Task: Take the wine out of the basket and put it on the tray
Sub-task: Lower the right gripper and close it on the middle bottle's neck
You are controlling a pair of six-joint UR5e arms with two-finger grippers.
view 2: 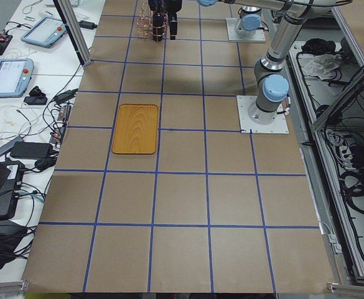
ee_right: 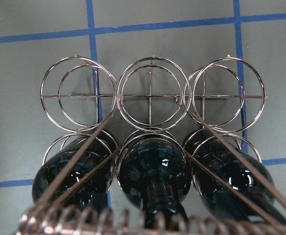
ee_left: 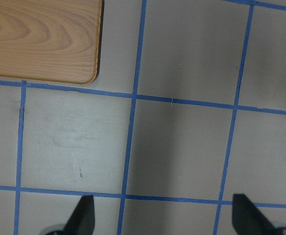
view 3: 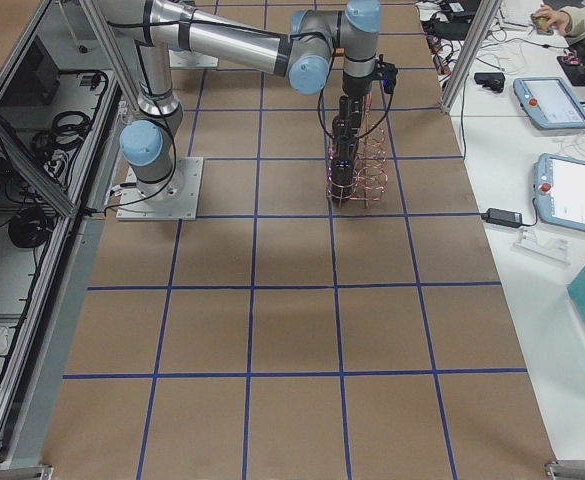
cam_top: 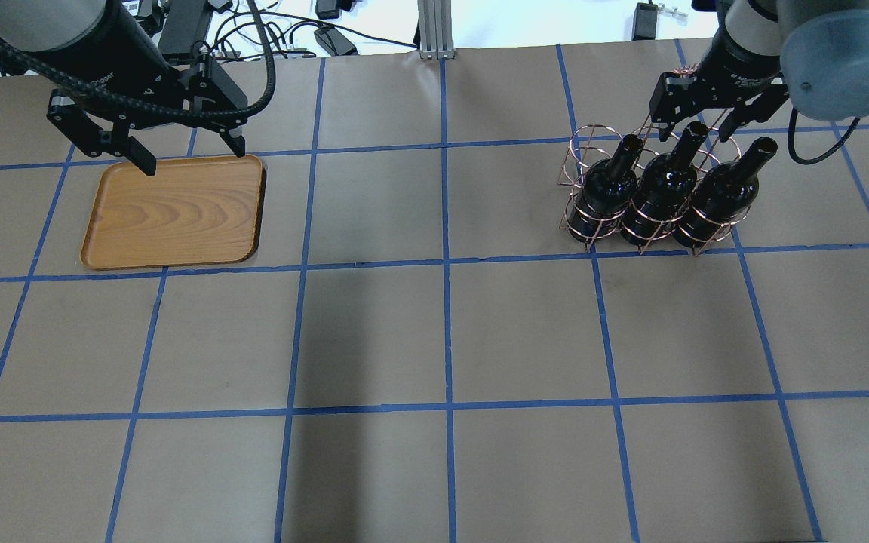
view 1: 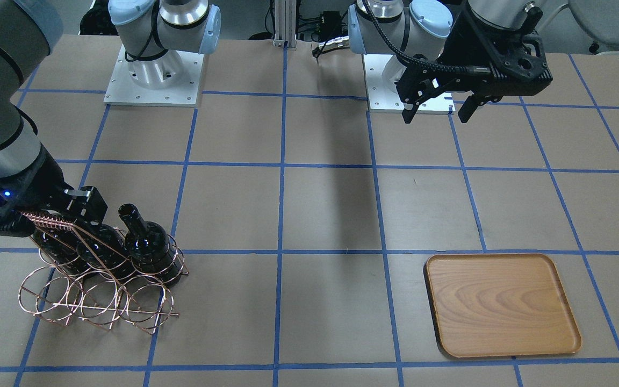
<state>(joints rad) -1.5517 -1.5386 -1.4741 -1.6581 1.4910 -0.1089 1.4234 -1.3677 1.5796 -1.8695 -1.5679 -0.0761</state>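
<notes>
- The left gripper (cam_top: 189, 153) hangs spread wide and empty near the flat, grained wooden tray (cam_top: 178, 219).
- The right gripper (cam_top: 695, 121) is spread, straddling the coiled handle of the copper wire basket (cam_top: 578, 148), above the glossy dark wine.

The table (cam_top: 374, 332) is covered in brown paper, marked into squares by blue tape lines (cam_top: 446, 339). An aluminium post (cam_top: 432, 29) stands at its far edge. On the white bench (view 2: 20, 118) beside the table lie a grey teach pendant (view 2: 43, 30), a second pendant (view 2: 9, 76) and a black power brick (view 2: 26, 149). Black cables (view 2: 354, 187) lie bundled along the opposite side.
</notes>
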